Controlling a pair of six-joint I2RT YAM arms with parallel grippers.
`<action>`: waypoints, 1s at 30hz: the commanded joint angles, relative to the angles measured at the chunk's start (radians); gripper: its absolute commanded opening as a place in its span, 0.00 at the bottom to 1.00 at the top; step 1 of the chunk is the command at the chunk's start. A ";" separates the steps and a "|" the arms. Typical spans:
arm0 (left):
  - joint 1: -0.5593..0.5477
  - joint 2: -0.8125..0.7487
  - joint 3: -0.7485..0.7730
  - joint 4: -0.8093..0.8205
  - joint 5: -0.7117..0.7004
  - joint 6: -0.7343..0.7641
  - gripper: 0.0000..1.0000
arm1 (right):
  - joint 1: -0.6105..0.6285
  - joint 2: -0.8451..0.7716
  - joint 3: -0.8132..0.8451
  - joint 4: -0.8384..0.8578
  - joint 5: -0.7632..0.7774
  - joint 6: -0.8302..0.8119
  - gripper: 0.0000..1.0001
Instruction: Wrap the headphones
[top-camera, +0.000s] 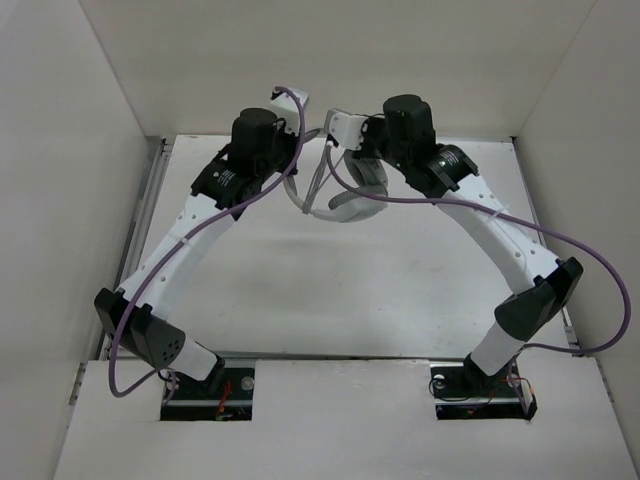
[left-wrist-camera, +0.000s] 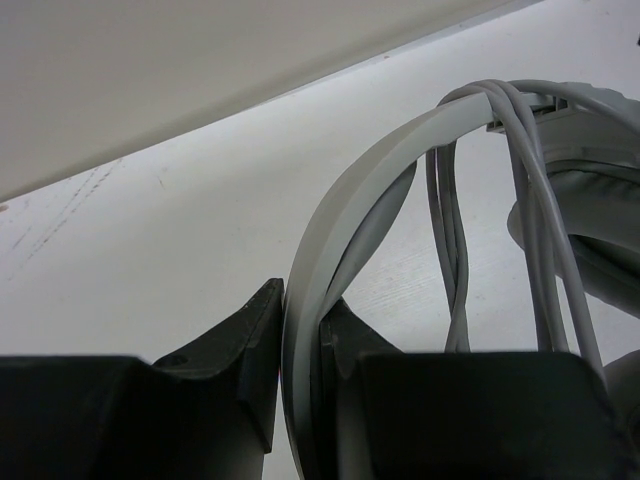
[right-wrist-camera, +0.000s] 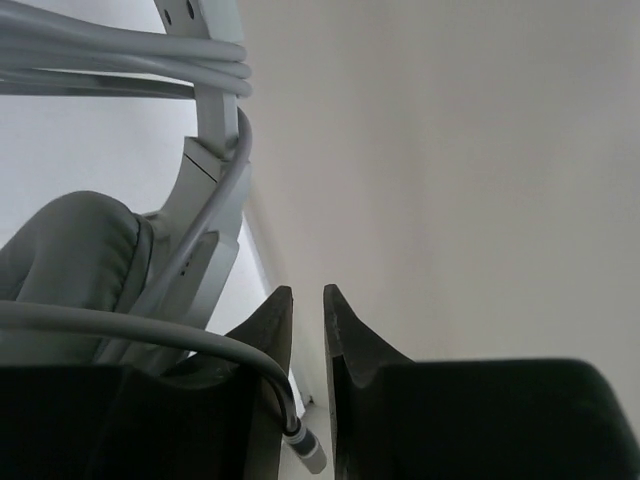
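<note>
The light-grey headphones (top-camera: 345, 200) are held up over the far middle of the table, between the two arms. In the left wrist view my left gripper (left-wrist-camera: 303, 300) is shut on the curved headband (left-wrist-camera: 370, 170), and several turns of the thin grey cable (left-wrist-camera: 530, 170) hang over the band beside an earcup (left-wrist-camera: 590, 230). In the right wrist view my right gripper (right-wrist-camera: 307, 295) has its jaws slightly open, and the cable's plug end hangs loose at the gap between them. Cable (top-camera: 345, 165) turns (right-wrist-camera: 120, 60) cross the headband slider (right-wrist-camera: 205, 210) above a padded earcup (right-wrist-camera: 60, 260). From above, the left gripper (top-camera: 298, 175) and right gripper are close together.
White walls enclose the white table (top-camera: 330, 290) at the back and on both sides, and the back wall (top-camera: 340, 60) stands close behind the grippers. Thick purple arm cables (top-camera: 450, 200) loop around both arms. A metal rail (top-camera: 150, 190) runs along the table's left edge.
</note>
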 joint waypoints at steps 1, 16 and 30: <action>-0.006 -0.072 -0.003 0.035 0.098 -0.052 0.00 | -0.029 -0.049 0.070 -0.023 -0.067 0.085 0.26; -0.029 -0.118 -0.070 -0.001 0.172 -0.052 0.00 | -0.095 -0.046 0.124 -0.190 -0.330 0.102 0.36; -0.059 -0.137 -0.058 -0.034 0.216 -0.083 0.00 | -0.211 0.009 0.078 -0.181 -0.575 0.145 0.44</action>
